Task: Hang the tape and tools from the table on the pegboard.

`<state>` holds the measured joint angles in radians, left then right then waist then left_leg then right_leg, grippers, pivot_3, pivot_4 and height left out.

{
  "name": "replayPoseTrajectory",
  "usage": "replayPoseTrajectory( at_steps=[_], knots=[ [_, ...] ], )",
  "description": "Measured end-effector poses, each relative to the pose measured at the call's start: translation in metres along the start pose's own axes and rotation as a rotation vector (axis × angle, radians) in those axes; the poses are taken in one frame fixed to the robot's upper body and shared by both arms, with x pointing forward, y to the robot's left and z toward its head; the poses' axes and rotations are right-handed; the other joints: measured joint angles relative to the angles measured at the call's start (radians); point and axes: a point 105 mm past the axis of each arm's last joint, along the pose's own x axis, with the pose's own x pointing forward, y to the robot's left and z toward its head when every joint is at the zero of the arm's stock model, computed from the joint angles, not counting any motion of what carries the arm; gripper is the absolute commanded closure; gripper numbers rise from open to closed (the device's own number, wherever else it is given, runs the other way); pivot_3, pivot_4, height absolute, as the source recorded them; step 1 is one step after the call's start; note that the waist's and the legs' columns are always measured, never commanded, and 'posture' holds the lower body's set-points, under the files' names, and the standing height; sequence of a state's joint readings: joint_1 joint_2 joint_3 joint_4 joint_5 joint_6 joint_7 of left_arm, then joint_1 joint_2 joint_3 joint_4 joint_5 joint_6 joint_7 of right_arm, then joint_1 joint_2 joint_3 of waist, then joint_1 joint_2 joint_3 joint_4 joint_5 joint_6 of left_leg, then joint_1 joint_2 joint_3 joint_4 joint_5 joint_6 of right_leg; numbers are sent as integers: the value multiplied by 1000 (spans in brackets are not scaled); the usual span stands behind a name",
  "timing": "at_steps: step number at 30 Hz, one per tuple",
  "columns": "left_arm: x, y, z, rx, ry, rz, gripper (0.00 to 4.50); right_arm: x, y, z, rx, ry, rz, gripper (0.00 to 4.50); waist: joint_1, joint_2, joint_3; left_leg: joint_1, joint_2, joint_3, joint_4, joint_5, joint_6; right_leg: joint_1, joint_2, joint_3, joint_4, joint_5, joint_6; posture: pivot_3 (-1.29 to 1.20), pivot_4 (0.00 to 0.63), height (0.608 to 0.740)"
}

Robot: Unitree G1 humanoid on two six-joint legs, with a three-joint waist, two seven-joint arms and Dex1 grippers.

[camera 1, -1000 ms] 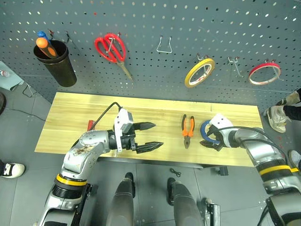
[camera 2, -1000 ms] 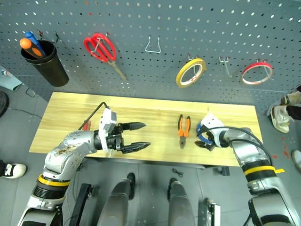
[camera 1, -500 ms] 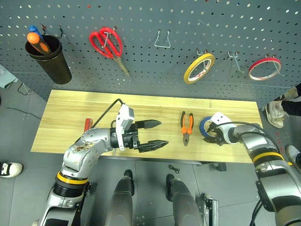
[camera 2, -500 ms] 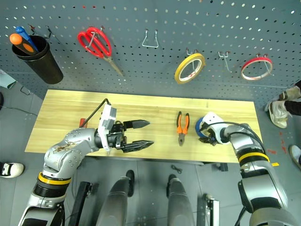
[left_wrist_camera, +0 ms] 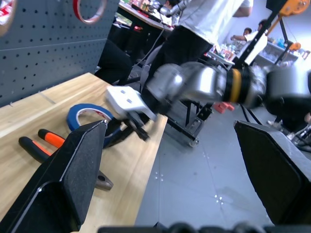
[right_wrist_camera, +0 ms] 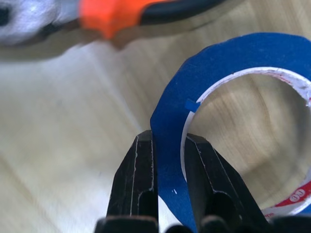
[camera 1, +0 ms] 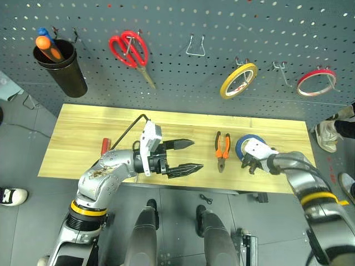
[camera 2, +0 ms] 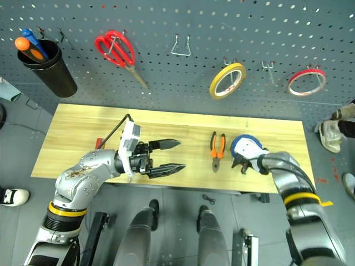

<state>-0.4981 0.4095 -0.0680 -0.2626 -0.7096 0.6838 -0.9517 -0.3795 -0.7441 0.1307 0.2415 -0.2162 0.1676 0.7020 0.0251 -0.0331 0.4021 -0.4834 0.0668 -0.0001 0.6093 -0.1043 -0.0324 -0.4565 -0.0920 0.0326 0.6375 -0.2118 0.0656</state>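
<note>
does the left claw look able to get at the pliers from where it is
Probably yes. The open left claw hovers just beside the pliers, with bare table between them. The right claw, shut on the blue tape, sits on the far side.

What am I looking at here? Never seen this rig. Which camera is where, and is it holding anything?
A two-armed humanoid robot at a wooden table below a pegboard. Two pictures come from its head, looking down; the other two from cameras on its wrists. The right pincer is shut on the wall of the blue tape, one finger inside the ring, one outside. The left pincer is open and holds nothing. Orange-handled pliers lie beside the tape.
</note>
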Motion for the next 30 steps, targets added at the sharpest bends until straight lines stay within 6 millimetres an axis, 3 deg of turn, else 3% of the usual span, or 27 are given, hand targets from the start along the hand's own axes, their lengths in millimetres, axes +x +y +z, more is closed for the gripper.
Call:
replayPoseTrajectory(
  at_steps=[5, 10, 15, 22, 24, 25, 27, 30],
  knots=[
    [8, -1, 34, -32, -92, -41, 0, -52, -21, 41, -138, -103, -306, 4074, -17, -1, -2, 0, -1, 0, 2, 2, -3, -1, 0, 1, 3, 0, 2, 3, 347, 740],
    [6, 7, 44, -98, -157, -26, 0, -81, -55, 87, -263, -214, -571, 4074, -39, -1, -3, 1, -2, 0, 1, 6, -4, -1, 0, 2, 3, 5, 2, 4, 329, 740],
    [8, 10, 56, -103, -196, -24, 0, -82, -77, 110, -272, -289, -650, 4074, -38, -2, -4, 1, -2, 0, 1, 7, -4, -1, 0, 2, 3, 5, 2, 23, 318, 740],
    [9, 14, 67, -85, -231, -24, 0, -65, -102, 94, -201, -256, -655, 4074, -36, -2, -4, -1, -3, 0, 1, 7, -4, -1, -1, 2, 2, 6, 2, 35, 314, 740],
    [9, 14, 67, -88, -231, -24, 0, -60, -106, 90, -160, -251, -641, 2995, -37, -2, -4, -1, -2, 0, 1, 7, -4, -1, 0, 2, 2, 9, -3, 36, 314, 740],
    [9, 14, 67, -88, -231, -24, 0, -57, -106, 89, -143, -253, -631, 2837, -37, -2, -4, -1, -2, 0, 2, 7, -4, -1, 0, 2, 2, 10, -4, 36, 314, 740],
    [8, 14, 67, -88, -234, -27, 0, -54, -106, 89, -103, -271, -611, 1926, -37, -2, -4, -1, -2, 0, 2, 7, -4, -1, 0, 2, 3, 10, -4, 35, 314, 740],
    [7, 15, 69, -90, -242, -23, 0, -53, -106, 88, -96, -270, -609, 1041, -37, -2, -4, -1, -2, 0, 2, 7, -4, -1, 0, 2, 3, 10, -4, 33, 311, 740]
  ],
)
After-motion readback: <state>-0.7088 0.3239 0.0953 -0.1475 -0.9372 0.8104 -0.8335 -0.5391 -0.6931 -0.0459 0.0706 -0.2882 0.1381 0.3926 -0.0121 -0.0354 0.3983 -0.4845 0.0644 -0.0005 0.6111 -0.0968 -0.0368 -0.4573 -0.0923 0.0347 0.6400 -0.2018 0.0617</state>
